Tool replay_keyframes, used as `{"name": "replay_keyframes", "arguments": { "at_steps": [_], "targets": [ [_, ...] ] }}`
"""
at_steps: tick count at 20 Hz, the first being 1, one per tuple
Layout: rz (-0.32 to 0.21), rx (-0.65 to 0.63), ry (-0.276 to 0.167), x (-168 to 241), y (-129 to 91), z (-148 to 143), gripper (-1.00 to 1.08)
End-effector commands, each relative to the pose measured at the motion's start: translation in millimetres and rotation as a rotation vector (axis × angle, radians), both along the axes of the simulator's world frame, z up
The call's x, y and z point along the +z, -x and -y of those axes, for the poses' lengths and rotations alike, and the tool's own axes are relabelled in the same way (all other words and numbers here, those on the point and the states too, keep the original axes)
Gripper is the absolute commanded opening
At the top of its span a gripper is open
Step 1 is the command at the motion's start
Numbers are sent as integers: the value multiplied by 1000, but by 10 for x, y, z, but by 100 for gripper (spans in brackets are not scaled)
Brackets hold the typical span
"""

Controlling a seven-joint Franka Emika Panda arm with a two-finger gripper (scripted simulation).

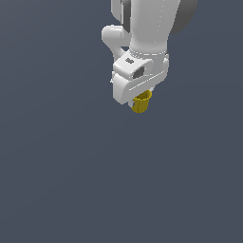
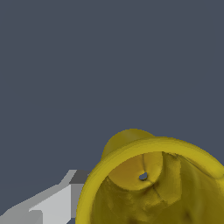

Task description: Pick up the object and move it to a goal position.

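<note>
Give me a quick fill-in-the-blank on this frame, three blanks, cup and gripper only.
1. The cup is coloured mustard ____.
2. In the exterior view the cup sits directly ____ the white gripper.
3. In the wrist view the cup shows its open mouth, with a small ____ in its far end.

Missing words: yellow; below; hole

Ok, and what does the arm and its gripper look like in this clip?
A simulator render with smooth white rounded shells on the arm and darker grey at the upper joint. The gripper has a blocky white body with small dark recesses. One finger is light grey with a dark tip. No cables or markings show.
</note>
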State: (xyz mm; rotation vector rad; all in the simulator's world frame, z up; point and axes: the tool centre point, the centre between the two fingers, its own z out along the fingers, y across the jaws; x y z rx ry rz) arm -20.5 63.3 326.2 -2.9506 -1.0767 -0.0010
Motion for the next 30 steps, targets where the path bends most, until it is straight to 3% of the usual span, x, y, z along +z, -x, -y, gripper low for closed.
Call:
{"name": "replay_keyframes", "arguments": {
  "at_steps": [1, 16, 30],
  "targets": [
    [0, -1, 0, 236, -55, -59, -100],
    [0, -2, 0, 1251, -333, -320, -100],
    [0, -3, 1, 1756, -494, -455, -100]
  ]
}}
